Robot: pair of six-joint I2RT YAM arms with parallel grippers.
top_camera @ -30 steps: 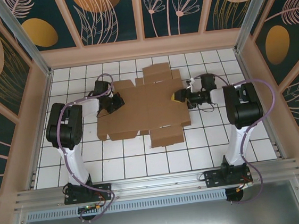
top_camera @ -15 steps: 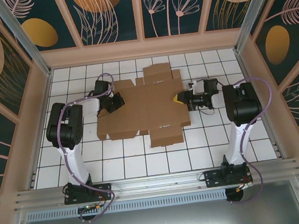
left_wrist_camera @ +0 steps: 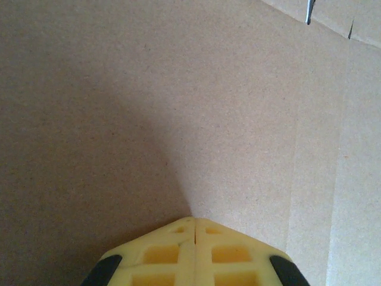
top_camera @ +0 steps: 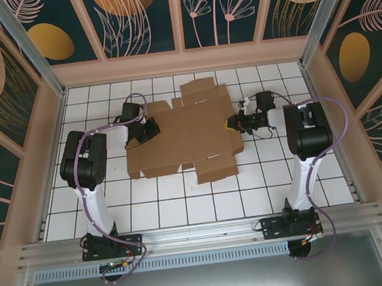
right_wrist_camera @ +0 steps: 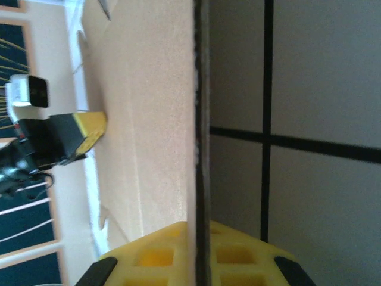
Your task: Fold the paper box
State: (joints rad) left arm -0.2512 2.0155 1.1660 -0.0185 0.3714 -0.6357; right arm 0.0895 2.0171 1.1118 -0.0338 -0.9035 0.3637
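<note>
The paper box [top_camera: 183, 133] is a flat brown die-cut cardboard sheet with flaps, lying in the middle of the tiled table. My left gripper [top_camera: 151, 131] is shut, its tip resting on the sheet's left part; in the left wrist view the yellow fingertips [left_wrist_camera: 178, 229] meet on the plain cardboard [left_wrist_camera: 178, 107]. My right gripper [top_camera: 233, 123] is at the sheet's right edge and is shut on it. In the right wrist view that edge [right_wrist_camera: 143, 119] runs between the two fingers [right_wrist_camera: 155, 253], lifted off the tiles. The left gripper [right_wrist_camera: 89, 125] shows across the sheet.
The white tiled table [top_camera: 270, 182] is boxed in by patterned side walls and a back wall [top_camera: 182, 60]. A metal rail [top_camera: 200, 234] crosses the front by the arm bases. Bare tiles [right_wrist_camera: 321, 89] lie under the lifted edge.
My right gripper has gone from open to shut on the sheet's right edge. The sheet has turned slightly. The left gripper has stayed shut in place.
</note>
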